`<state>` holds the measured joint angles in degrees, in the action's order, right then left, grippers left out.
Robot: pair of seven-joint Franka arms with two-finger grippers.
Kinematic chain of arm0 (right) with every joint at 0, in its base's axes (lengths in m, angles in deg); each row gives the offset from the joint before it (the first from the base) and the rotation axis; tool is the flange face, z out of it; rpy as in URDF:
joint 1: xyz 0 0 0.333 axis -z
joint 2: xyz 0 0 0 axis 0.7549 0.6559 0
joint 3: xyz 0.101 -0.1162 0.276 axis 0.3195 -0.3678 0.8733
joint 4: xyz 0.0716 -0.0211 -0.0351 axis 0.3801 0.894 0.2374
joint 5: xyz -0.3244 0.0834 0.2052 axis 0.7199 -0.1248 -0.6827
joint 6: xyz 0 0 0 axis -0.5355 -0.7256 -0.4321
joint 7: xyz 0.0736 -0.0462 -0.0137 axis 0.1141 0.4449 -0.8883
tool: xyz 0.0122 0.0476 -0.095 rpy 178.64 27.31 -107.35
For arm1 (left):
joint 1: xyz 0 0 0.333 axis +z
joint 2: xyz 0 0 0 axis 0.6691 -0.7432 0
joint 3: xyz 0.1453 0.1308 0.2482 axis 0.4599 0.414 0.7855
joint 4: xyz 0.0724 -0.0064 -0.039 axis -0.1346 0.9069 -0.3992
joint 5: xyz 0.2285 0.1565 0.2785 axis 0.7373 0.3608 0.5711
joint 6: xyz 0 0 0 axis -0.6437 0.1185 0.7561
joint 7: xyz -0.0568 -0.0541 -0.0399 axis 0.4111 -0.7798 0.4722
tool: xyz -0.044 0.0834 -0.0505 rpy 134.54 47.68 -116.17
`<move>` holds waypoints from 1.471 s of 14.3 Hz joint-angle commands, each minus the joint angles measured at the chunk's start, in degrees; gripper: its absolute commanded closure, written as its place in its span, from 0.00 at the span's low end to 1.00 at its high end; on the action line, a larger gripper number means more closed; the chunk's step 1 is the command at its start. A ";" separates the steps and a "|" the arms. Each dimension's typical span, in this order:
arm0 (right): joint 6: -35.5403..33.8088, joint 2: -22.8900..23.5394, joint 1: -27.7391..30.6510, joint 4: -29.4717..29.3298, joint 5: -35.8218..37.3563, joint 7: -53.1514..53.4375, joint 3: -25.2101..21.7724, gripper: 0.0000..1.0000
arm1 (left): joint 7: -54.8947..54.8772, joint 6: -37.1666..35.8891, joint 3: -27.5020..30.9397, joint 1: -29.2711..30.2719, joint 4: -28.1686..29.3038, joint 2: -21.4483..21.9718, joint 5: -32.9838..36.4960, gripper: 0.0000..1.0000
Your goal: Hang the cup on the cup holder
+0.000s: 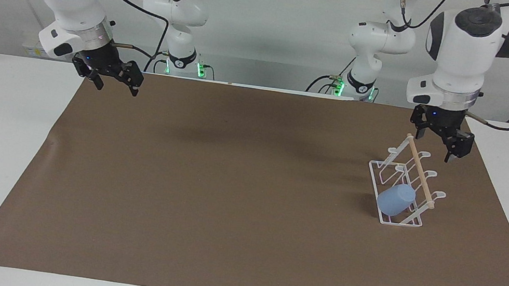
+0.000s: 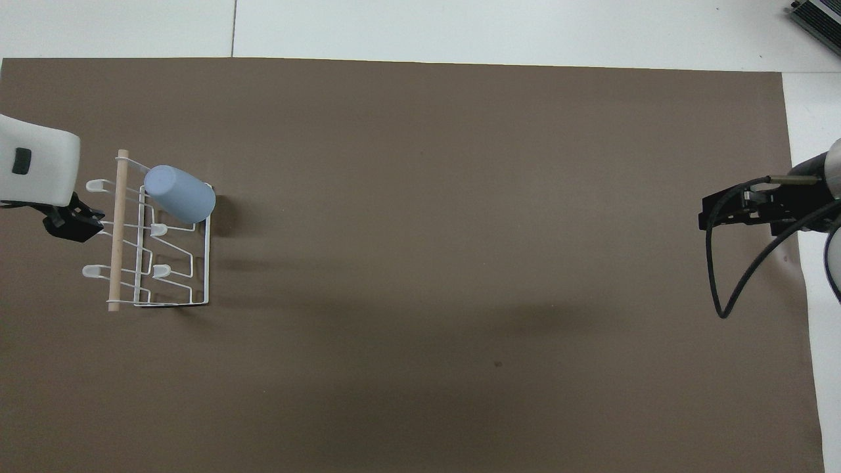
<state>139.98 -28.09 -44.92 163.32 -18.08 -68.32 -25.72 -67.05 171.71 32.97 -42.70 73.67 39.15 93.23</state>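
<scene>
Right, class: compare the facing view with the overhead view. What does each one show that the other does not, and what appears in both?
Only the facing view shows most of the two arms, with their bases, and that the left gripper hangs open in the air above the mat, clear of the cup holder.

Only the overhead view shows the holder's prongs laid out from above.

Both show the light-blue cup on the white wire holder with its wooden bar, the brown mat, and the right gripper waiting open at its own end.

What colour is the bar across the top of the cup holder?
Light wood bar; clearest in the overhead view.
</scene>
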 commanded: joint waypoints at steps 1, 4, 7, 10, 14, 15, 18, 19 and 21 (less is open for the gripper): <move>-0.22 -0.71 0.65 0.37 -0.19 -0.84 0.34 0.00 | 9.21 -4.33 -0.53 3.42 -3.82 -0.21 -5.97 0.00; -0.22 -0.71 0.65 0.37 -0.19 -0.84 0.34 0.00 | 18.36 -6.97 -0.27 4.13 -5.59 -0.30 -6.78 0.00; -0.22 -0.71 0.65 0.37 -0.19 -0.84 0.34 0.00 | 21.63 -9.53 -0.62 5.62 -7.43 -0.65 -8.10 0.00; -0.22 -0.71 0.65 0.37 -0.19 -0.84 0.34 0.00 | 21.55 -8.83 -0.62 5.63 -7.53 -0.12 -7.57 0.00; -0.22 -0.71 0.65 0.37 -0.19 -0.84 0.34 0.00 | 21.20 -9.70 -0.71 5.54 -5.51 1.54 -7.40 0.00; -0.22 -0.71 0.65 0.37 -0.19 -0.84 0.42 0.00 | 21.20 -10.31 -0.71 5.54 -5.42 1.63 -7.40 0.00; -0.22 -0.71 0.65 0.37 -0.19 -0.84 0.34 0.00 | 21.72 -11.99 -0.80 5.54 -4.46 2.16 -7.40 0.00; -0.22 -0.71 0.65 0.37 -0.19 -0.84 0.42 0.00 | 21.64 -11.99 -0.80 5.63 -4.02 2.51 -7.40 0.00; -0.22 -0.71 0.65 0.37 -0.19 -0.84 0.42 0.00 | 21.64 -11.90 -0.88 6.59 -3.49 2.69 -7.40 0.00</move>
<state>139.98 -28.09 -44.91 163.32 -18.08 -68.32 -25.72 -45.94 160.12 32.73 -37.79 67.94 39.86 86.36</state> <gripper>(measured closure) 0.000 0.000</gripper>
